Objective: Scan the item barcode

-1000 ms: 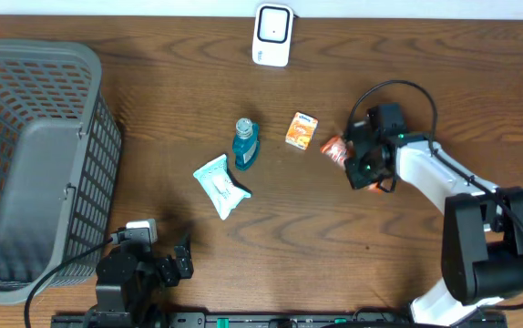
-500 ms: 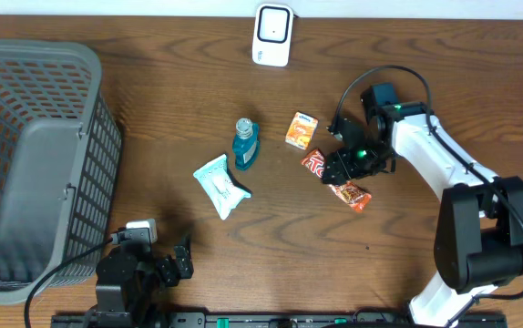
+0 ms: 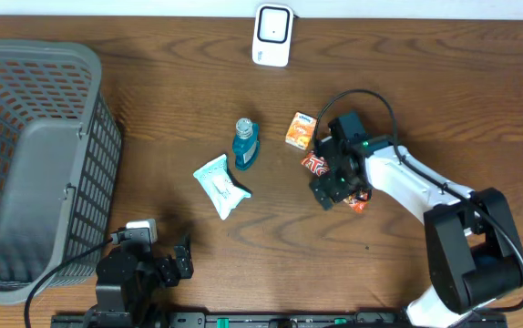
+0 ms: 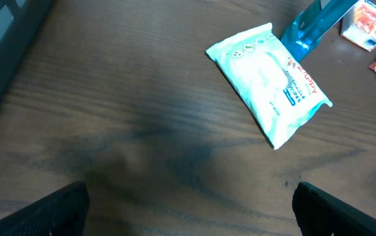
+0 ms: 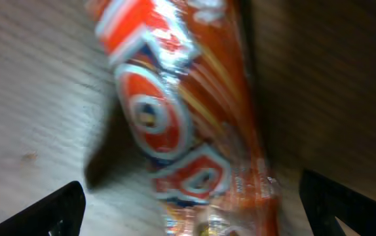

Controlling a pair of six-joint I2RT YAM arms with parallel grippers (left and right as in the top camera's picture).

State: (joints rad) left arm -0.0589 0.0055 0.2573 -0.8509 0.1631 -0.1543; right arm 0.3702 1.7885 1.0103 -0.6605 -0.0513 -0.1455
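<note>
A red-and-orange snack packet (image 3: 314, 164) lies on the table left of centre-right, and it fills the right wrist view (image 5: 188, 131). My right gripper (image 3: 336, 179) hangs over the packet, open. Its dark fingertips (image 5: 63, 210) stand wide on either side of the packet, neither pressed to it (image 5: 194, 210). No barcode shows on the packet. A white scanner (image 3: 272, 35) stands at the table's far edge. My left gripper (image 3: 181, 257) rests near the front edge, open and empty (image 4: 191, 210).
An orange carton (image 3: 302, 129), a blue bottle (image 3: 245, 144) and a pale green wipes pack (image 3: 220, 185) lie mid-table; the wipes pack (image 4: 270, 85) also shows ahead of the left wrist. A large grey basket (image 3: 34, 164) fills the left side.
The right gripper, shut on the snack packet a second ago, swung left and down and opened. The packet now lies on the table between its fingers. The left arm has not moved.
</note>
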